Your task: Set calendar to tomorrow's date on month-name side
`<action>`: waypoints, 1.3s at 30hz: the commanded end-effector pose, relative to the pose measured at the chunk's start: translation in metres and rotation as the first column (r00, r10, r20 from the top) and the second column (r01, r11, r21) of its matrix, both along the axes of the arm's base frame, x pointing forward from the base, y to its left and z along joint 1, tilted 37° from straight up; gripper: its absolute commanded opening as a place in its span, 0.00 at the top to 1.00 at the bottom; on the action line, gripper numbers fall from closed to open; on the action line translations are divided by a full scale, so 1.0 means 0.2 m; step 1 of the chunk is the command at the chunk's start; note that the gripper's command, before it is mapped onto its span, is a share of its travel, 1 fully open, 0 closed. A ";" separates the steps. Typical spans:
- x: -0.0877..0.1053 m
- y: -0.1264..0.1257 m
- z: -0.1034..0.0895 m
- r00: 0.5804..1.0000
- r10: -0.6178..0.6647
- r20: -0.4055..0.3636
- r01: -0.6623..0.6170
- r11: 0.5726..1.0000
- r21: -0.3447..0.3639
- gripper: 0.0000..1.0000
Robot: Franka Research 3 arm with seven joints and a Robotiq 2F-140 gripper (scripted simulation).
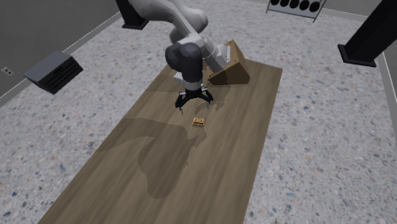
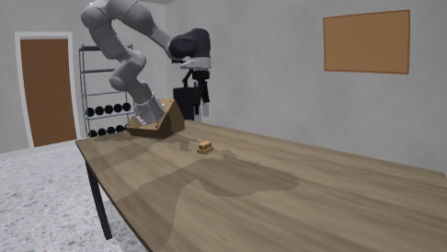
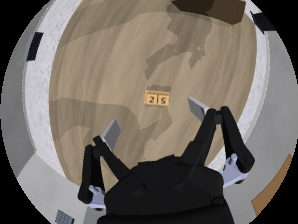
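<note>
The small wooden calendar tray stands on the table. Two light wooden cubes sit side by side in it. In the wrist view, the left cube shows what looks like a 2 and the right cube what looks like a 5. The month's name cannot be read, and the cubes' other faces are hidden or too small to read. My gripper is open and empty. It hangs well above the table, clear of the tray and cubes, with its fingers wide apart.
The brown wedge-shaped box stands on the table behind the tray, under the arm's base. The table carries shadows of the arm around the tray.
</note>
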State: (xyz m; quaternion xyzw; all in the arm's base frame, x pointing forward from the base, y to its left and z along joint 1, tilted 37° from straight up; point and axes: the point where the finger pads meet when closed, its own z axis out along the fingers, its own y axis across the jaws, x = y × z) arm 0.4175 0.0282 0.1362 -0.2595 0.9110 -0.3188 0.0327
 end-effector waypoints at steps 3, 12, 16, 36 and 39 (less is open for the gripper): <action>0.00 0.00 -0.01 0.985 0.134 -0.105 -0.137 0.990 -0.023 0.00; 0.00 0.00 -0.01 0.943 0.261 -0.205 -0.274 0.961 -0.039 0.00; 0.00 0.00 -0.01 0.921 0.305 -0.242 -0.324 0.945 -0.042 0.00; 0.00 -0.01 -0.02 0.771 0.488 -0.409 -0.545 0.838 -0.027 0.00; 0.00 -0.01 -0.02 0.740 0.513 -0.435 -0.578 0.816 -0.021 0.00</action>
